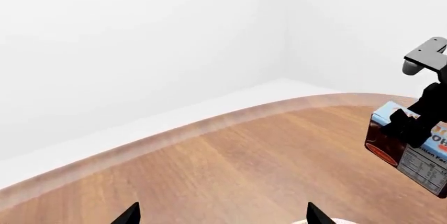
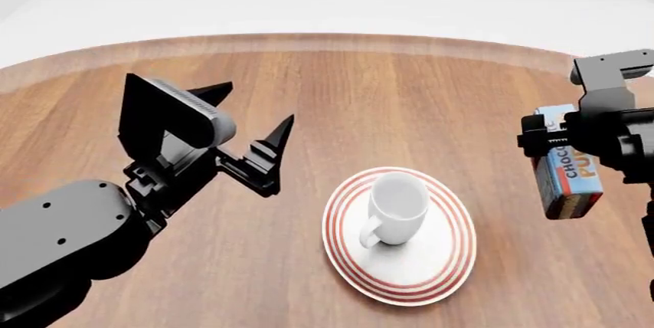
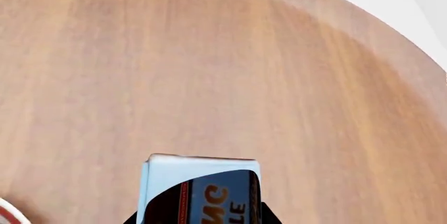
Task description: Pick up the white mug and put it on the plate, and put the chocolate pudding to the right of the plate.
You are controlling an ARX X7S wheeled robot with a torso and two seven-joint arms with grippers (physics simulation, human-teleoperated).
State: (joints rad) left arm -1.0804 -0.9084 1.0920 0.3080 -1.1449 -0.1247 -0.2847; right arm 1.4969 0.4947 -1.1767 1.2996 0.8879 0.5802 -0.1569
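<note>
The white mug (image 2: 397, 207) stands upright on the red-ringed plate (image 2: 439, 267), its handle toward the near left. My left gripper (image 2: 257, 103) hovers open and empty to the left of the plate; in the left wrist view its fingertips (image 1: 129, 214) spread wide over bare wood. My right gripper (image 2: 560, 148) is shut on the chocolate pudding (image 2: 568, 175), a blue and brown box held above the table to the right of the plate. The right wrist view shows the chocolate pudding (image 3: 199, 192) clamped between the jaws. The left wrist view also catches the chocolate pudding (image 1: 412, 150).
The wooden table (image 2: 358, 98) stretches away to a white floor beyond its far edge. A sliver of the plate's rim (image 3: 6, 214) shows in the right wrist view.
</note>
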